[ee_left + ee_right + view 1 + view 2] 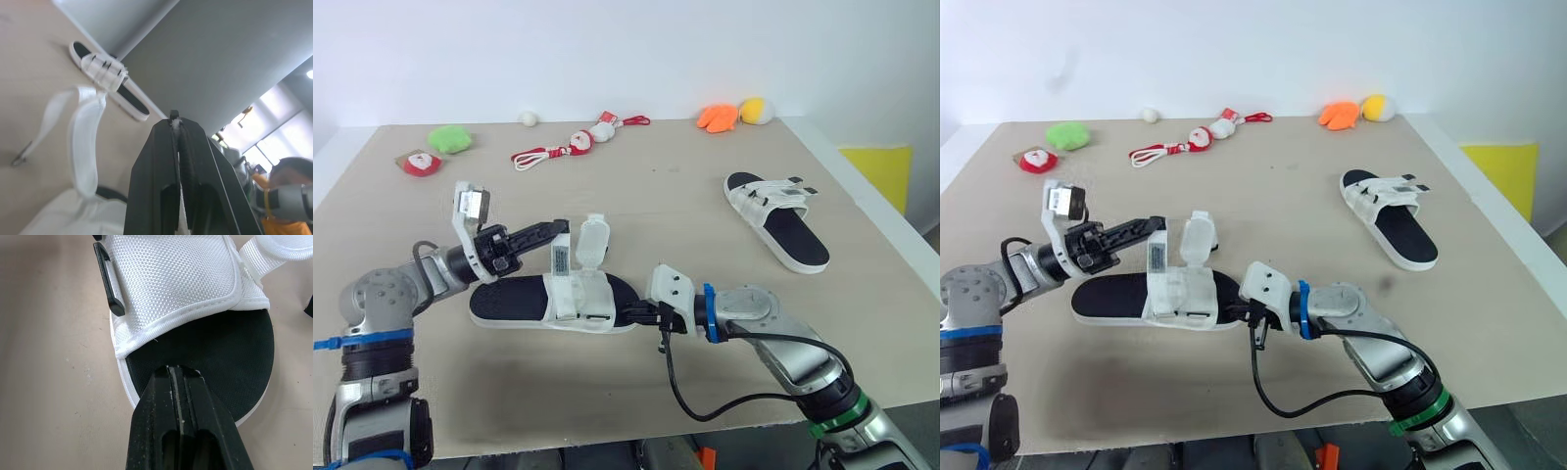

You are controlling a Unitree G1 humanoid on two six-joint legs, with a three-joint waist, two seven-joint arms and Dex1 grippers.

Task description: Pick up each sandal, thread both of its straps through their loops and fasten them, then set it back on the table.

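Left claw (562, 228) pinched on strap (561, 262) | right claw (640, 313) closed, tip on sandal (524, 302) sole | keep strap taut, fold it down to fasten

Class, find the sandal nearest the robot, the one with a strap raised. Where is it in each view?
Left eye view: near sandal, lower centre.
Right eye view: near sandal, lower centre, further left.
Left wrist view: its raised strap, beyond the fingers.
Right wrist view: its black sole, ahead of the fingers.
Landmark: second sandal, in both eye views and left wrist view.
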